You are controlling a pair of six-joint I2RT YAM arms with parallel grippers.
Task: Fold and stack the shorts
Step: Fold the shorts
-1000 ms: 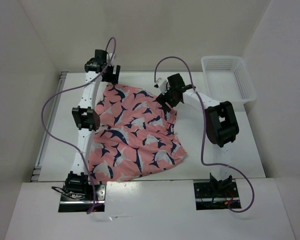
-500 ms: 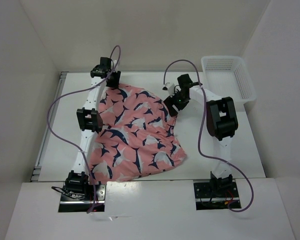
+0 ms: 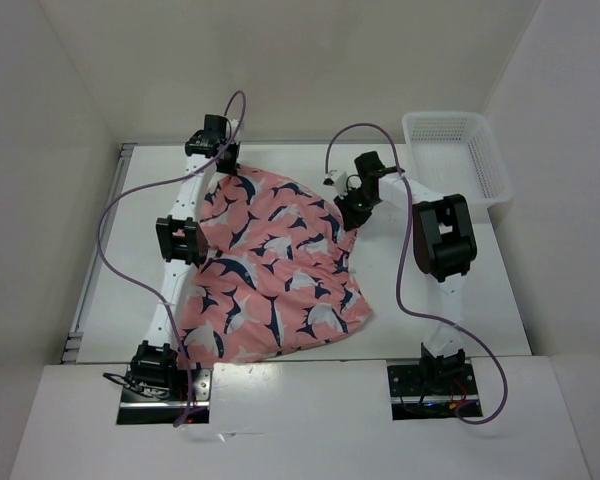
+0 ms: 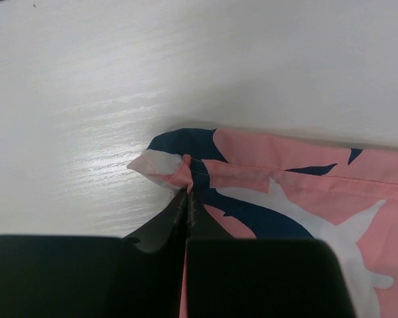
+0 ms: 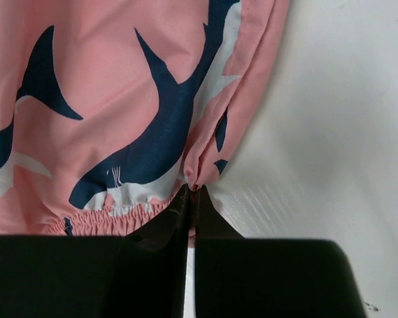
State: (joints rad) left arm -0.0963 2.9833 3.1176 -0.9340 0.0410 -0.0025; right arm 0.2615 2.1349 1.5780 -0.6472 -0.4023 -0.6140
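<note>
The right gripper (image 5: 194,192) has just pinched a far corner of the soft coral-pink shark-printed fabric shorts (image 3: 270,270), slightly rumpled, on the white table (image 3: 480,290), the left gripper (image 4: 188,199) clamping the other far corner.

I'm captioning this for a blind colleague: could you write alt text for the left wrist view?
The left gripper is shut on a corner of the coral-pink shark-print shorts, which lie on a white table and run off the right edge.
</note>
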